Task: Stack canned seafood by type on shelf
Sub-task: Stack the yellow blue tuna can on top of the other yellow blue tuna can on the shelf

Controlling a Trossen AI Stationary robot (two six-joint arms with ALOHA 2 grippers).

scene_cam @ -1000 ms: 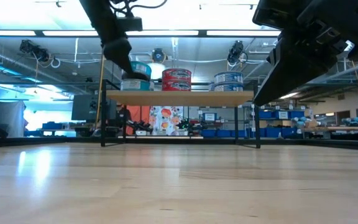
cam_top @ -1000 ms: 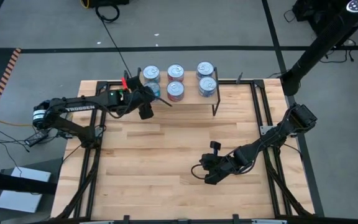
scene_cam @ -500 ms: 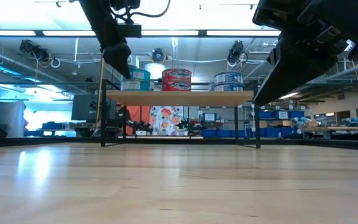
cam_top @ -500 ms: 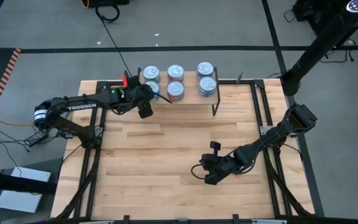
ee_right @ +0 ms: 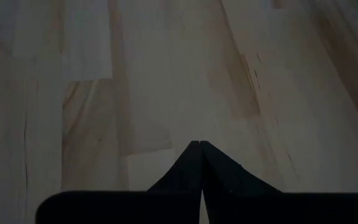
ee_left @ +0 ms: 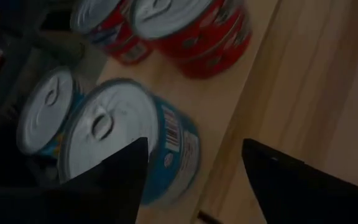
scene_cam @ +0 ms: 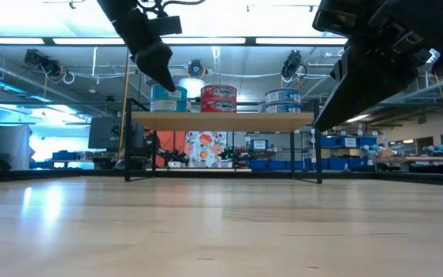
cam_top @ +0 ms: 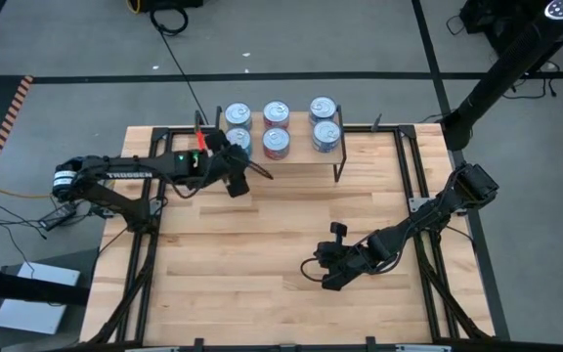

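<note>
Hovering just in front of the shelf (cam_top: 291,154), the left hand (cam_top: 245,176) has its fingers (ee_left: 120,177) spread with nothing between them. Left wrist view shows it right beside the teal tins (ee_left: 126,143), which sit at the shelf's left end, apart from the fingers.

Shelf stands at the far edge of the bench (cam_top: 262,254), on thin black legs. All visible canned seafood is on it, sorted by colour: teal tins left (cam_top: 238,117), red tins (cam_top: 277,143) middle, blue tins (cam_top: 323,135) right. Low view shows each colour as a two-high stack: teal (scene_cam: 168,98), red (scene_cam: 218,98), blue (scene_cam: 283,100). From above, each colour shows two silver lids, front and back.

Right hand (cam_top: 323,276) sits low over the bare bench, near the right front, well apart from the shelf. Its fingers (ee_right: 194,168) are pressed together, empty.
</note>
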